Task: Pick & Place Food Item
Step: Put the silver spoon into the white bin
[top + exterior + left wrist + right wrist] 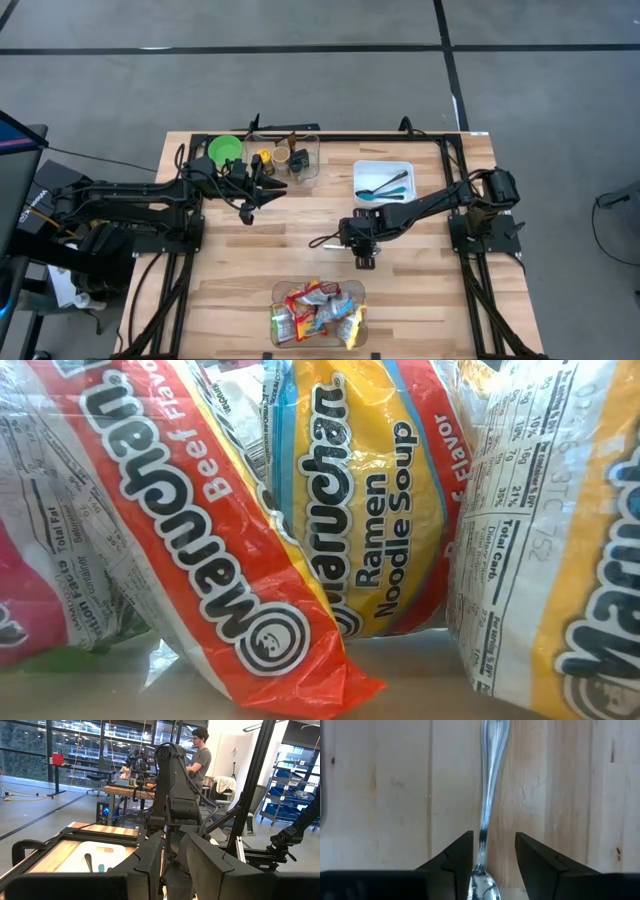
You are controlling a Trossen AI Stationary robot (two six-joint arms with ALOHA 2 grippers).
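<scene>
Over on the left, the left arm's pincer (247,213) is held high over the surface (420,300) in front of the green bowl (224,149) and the clear container of cups (290,158). Its two fingers stand a little apart and I see nothing between them.

In the middle, near the front edge, sits the clear bin (318,315) full of ramen packets (360,500), the food for this job. None has been lifted out. The packets lean against each other, slick and puffy, so a grab there could well slide off or drag a neighbour along.

To the right of centre, the right arm's pincer (493,852) is down at the boards over a metal spoon (490,780). Its fingers straddle the spoon's neck with a gap on either side, so it is not gripped as far as I can see. That is the risk: the spoon is thin, shiny and flat on the wood, and closing on it could squirt it sideways or scrape the fingertips on the boards. It is also no food item.

Behind that, the white tray (383,181) holds more utensils.
</scene>
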